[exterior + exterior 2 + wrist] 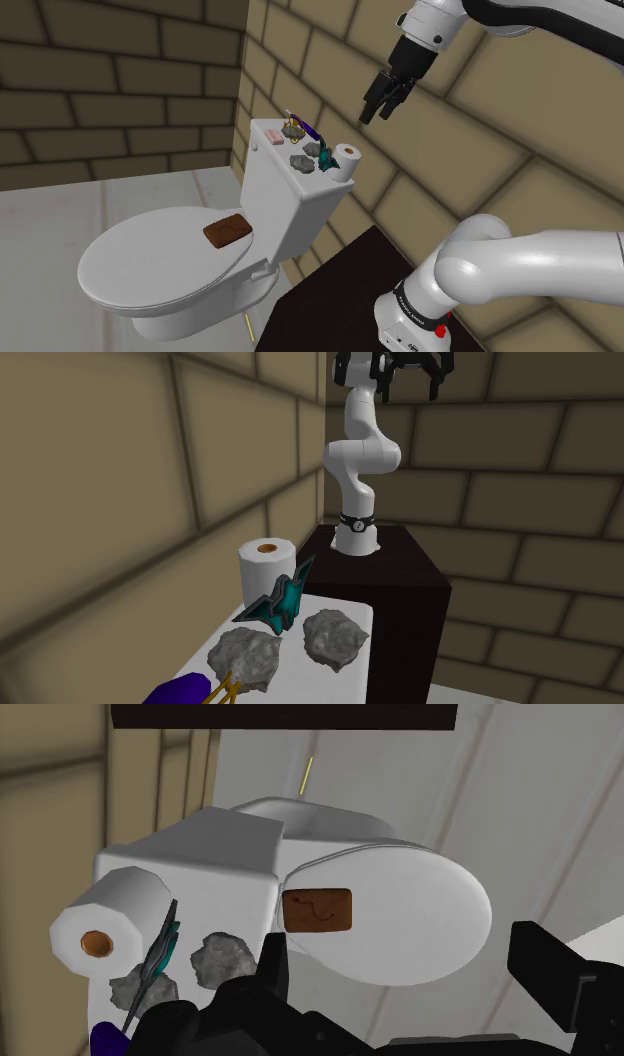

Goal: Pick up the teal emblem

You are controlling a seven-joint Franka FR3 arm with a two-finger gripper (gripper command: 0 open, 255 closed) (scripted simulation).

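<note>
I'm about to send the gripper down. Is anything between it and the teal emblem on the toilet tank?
Nothing visible lies between the open gripper and the teal emblem. On the tank lid, though, a paper roll stands close beside it and two grey rocks lie on its other side, so finger room looks tight.

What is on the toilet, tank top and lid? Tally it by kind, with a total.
Toilet paper roll: 1
Teal emblem: 1
Grey rocks: 3
Purple item with yellow prongs: 1
Brown bar on the lid: 1
Pink bar: 1
Total: 8
</note>
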